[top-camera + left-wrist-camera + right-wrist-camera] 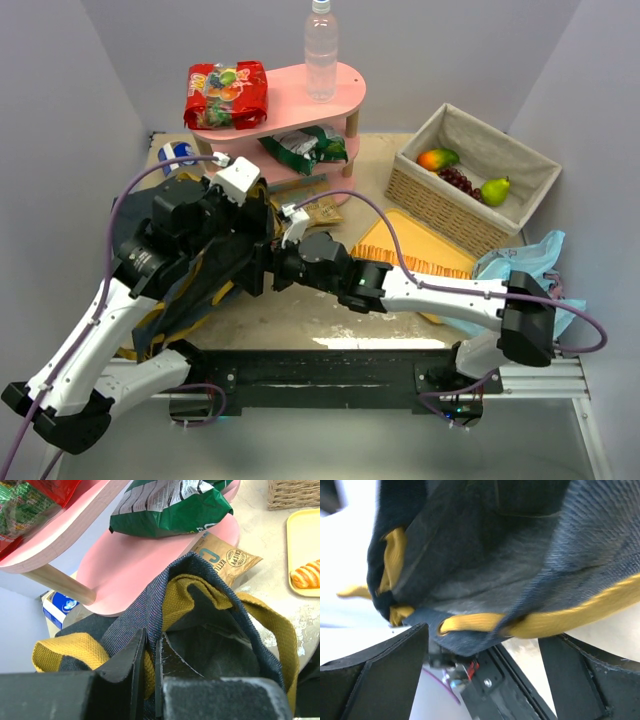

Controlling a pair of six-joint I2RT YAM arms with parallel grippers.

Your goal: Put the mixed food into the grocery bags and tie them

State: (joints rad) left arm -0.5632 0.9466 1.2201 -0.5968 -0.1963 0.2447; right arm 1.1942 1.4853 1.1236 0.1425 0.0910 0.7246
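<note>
At the tote's mouth, the left claw (150,642) is clenched on the rim of the navy denim tote (145,605), beside a mustard handle (185,592), apparently so that this side is lifted and the opening can gape. The right claw (482,635) is released, with its fingers spread wide and the tote's other hem lying before them ungripped. It is judged to be placed there to take that side. Nothing can be seen inside the tote, which slumps on the counter (330,320) in front of the pink shelf (345,95). The food is left unpacked. The red multi-pack (225,95) and water bottle (321,50) are on the top tier, and the green crisp bag (305,148) on the lower. The mango (437,158), grapes (460,180) and pear (495,190) are in the wicker basket (440,205). The light-blue carrier bag (520,262) is crumpled at the right.
</note>
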